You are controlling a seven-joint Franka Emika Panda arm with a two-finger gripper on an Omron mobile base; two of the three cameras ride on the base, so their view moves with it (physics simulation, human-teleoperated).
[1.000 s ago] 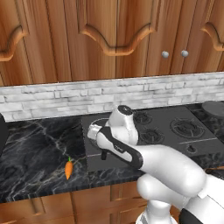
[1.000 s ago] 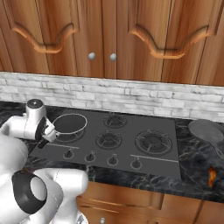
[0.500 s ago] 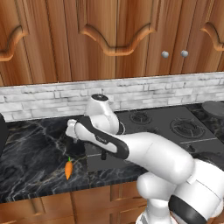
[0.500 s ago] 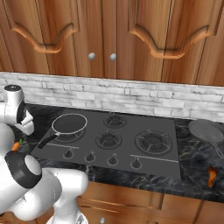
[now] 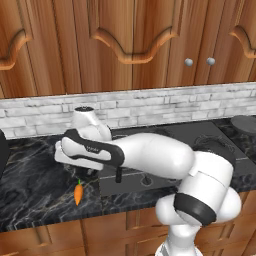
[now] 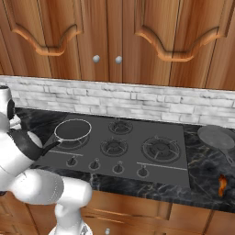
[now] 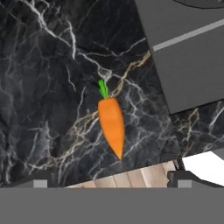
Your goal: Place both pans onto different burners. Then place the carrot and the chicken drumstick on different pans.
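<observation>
Gripper: the gripper hangs over the left part of the black marble worktop, near its front edge and just left of the stovetop. In the hand view its two dark finger tips stand wide apart at the bottom, with nothing between them.
Carrot: the carrot lies flat on the worktop below the hand, in the span between the two tips but not touching either. Its green top points toward the back of the worktop and its tip toward the front edge. In the left base view the carrot sits close to the front edge, just left of the stovetop's front left corner.
Silver-rimmed pan: the silver-rimmed pan sits on the left burner, its black handle reaching toward the front left corner of the stovetop.
Grey pan: the plain grey pan rests on the worktop right of the stovetop, beside its right edge, handle pointing toward the front.
Chicken drumstick: the chicken drumstick lies on the worktop near the front right corner, in front of the grey pan and apart from it.
Other burners: the centre burner, the rear burner and the large right burner carry nothing.
Arm: the white arm stretches from the base across the front of the stovetop to the left.
</observation>
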